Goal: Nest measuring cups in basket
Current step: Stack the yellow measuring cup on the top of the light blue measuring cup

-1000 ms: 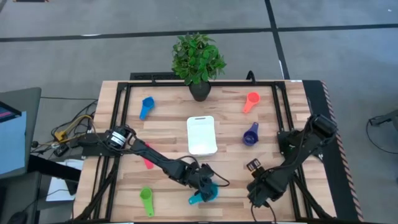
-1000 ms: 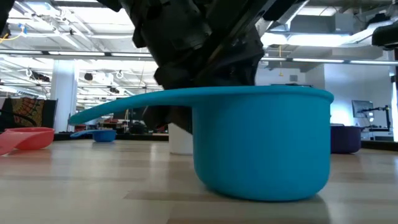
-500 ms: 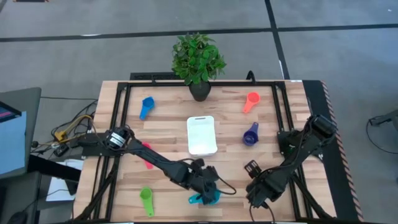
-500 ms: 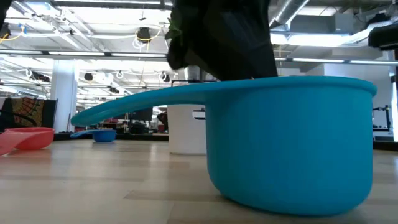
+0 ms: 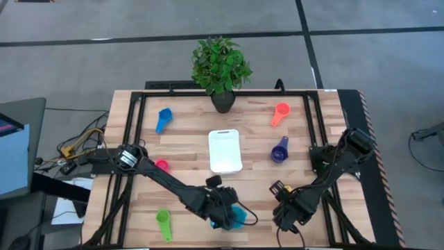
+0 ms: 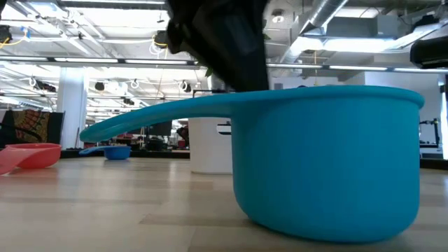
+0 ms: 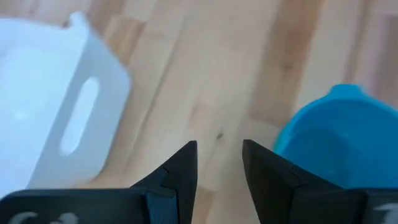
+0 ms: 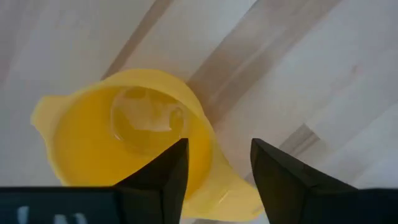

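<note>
Your left gripper (image 5: 220, 214) sits near the front edge of the table (image 5: 187, 139), a good way in front of the white basket (image 5: 225, 151). Its fingers (image 7: 180, 171) are a little apart and hold nothing — the teal cup (image 5: 238, 216) stands just beside them, on the side away from the basket, and you see bare wood in the gap. In the low view the teal cup (image 6: 325, 164) sits flat on the table with its handle sticking out to one side. Your right gripper (image 5: 286, 217) waits in front of the basket too, off toward the right corner. Its fingers (image 8: 165, 174) are open, with the yellow-orange cup (image 8: 124, 140) under them — nothing is gripped. The basket lies in the middle of the table, just in front of the plant pot (image 5: 223, 101). The blue cup (image 5: 164, 118) is left of the basket, toward the back. The pink cup (image 5: 162, 165) is left of it, closer in. The green cup (image 5: 163, 222) is front-left. The purple cup (image 5: 279, 151) is just right of the basket, and the red-orange cup (image 5: 279, 112) is right and farther back.
</note>
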Controlling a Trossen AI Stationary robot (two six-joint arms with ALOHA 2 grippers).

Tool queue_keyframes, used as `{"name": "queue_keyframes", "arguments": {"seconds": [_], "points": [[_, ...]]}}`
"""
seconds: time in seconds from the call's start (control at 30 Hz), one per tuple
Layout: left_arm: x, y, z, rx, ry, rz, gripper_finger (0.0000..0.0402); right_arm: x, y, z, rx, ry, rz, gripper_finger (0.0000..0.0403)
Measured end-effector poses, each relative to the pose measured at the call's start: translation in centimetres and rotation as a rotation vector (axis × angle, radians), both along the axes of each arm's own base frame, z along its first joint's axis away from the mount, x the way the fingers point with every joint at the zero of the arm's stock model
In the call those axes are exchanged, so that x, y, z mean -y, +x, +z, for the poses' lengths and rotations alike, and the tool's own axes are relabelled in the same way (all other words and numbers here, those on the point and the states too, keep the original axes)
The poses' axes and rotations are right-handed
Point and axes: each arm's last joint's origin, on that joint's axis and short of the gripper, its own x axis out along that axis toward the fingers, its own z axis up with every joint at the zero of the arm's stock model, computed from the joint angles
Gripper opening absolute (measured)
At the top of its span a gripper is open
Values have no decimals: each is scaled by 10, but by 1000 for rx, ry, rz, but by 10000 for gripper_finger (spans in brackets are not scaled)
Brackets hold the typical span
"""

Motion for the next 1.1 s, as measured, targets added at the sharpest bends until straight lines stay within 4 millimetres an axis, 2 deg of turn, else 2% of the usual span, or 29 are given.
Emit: {"name": "queue_keyframes", "arguments": {"seconds": [0.1, 0.27, 0.4, 0.63, 0.73, 0.8, 0.93, 1.03, 1.1], "points": [[-2, -5, -2, -18, 18, 55, 116, 1, 2, 0, 5, 6, -33, 154], [1, -14, -3, -38, 63, 100, 116, 4, 10, 0, 32, 37, -102, 73], [6, -27, 7, -50, 103, 93, 116, 9, 14, 0, 40, 49, -289, 16], [6, -46, 34, -4, 191, 104, 116, 25, 22, 1, 17, 41, -897, 23], [5, -41, 34, 78, 238, 128, 116, 28, 21, 1, 21, 25, -1050, 10], [1, -31, 25, 107, 223, 91, 116, 27, 20, 2, 53, 22, -1120, 6], [-4, -14, 9, 134, 135, -29, 116, 27, 12, 13, 237, -2, -1290, 11], [-5, -8, 12, 185, 130, -47, 116, 26, -2, 28, 534, 4, -1452, 11], [-6, -7, 13, 207, 157, -30, 116, 23, -12, 36, 774, 76, -1575, 10]]}}
